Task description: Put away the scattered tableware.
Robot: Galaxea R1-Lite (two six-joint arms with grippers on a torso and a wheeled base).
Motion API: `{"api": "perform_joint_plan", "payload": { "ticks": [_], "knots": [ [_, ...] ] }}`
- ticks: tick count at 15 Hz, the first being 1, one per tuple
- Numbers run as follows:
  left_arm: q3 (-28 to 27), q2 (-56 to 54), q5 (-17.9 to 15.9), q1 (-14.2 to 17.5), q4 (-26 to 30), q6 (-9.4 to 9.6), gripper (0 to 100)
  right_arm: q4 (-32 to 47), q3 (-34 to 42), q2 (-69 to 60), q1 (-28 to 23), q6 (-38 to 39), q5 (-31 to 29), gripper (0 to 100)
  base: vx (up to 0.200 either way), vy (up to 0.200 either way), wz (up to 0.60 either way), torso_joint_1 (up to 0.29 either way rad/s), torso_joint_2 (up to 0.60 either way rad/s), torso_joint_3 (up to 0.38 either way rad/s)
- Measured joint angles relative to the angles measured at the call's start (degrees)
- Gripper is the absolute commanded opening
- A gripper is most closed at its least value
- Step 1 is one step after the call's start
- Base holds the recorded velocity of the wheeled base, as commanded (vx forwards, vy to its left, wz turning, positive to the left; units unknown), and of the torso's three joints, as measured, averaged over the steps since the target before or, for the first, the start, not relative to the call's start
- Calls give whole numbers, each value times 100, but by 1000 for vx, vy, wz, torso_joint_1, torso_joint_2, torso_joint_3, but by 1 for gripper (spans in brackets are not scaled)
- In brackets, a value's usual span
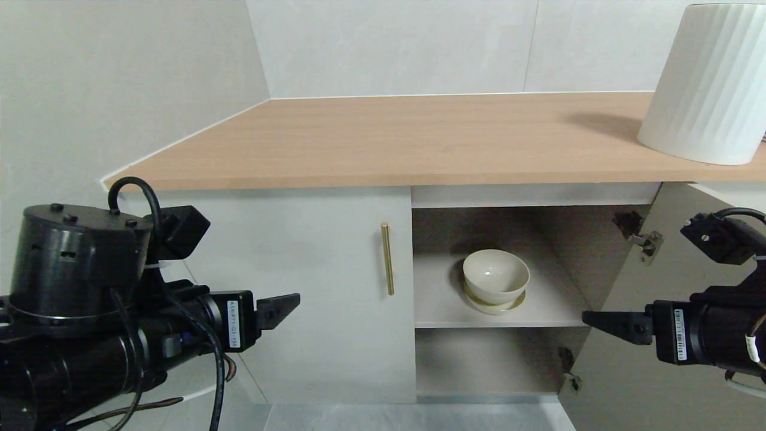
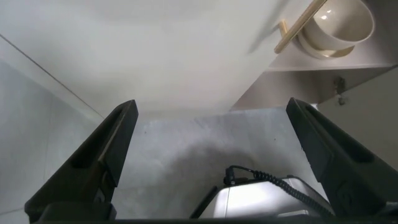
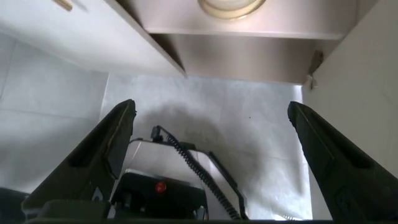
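The 2 arms are matte black. Left arm [image 1: 119,353]: drum-shaped joint housing [image 1: 78,257] with top screws, black cable [image 1: 134,185] looping at its 1 o'clock, white printed label [image 1: 233,323] behind the left gripper [image 1: 281,308]. Right arm [image 1: 712,338]: matching label [image 1: 679,342]; right gripper [image 1: 604,322] wedge-fingered.

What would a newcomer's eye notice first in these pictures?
A cream bowl sits on a plate on the middle shelf of the open cabinet. A white ribbed cylinder stands on the wooden counter at the right. The left gripper and right gripper hang low, fingers open.

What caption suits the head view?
Bowl on saucer on the cabinet shelf; left gripper and right gripper open, outside.
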Motion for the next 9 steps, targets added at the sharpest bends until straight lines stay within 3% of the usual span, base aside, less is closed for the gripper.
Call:
{"api": "perform_joint_plan", "payload": {
  "ticks": [9],
  "knots": [
    [-9, 54, 11, -72, 9, 5, 100, 28, 122, -55, 107, -57, -24, 100, -200, 0, 0, 2, 1, 1]
  ]
}}
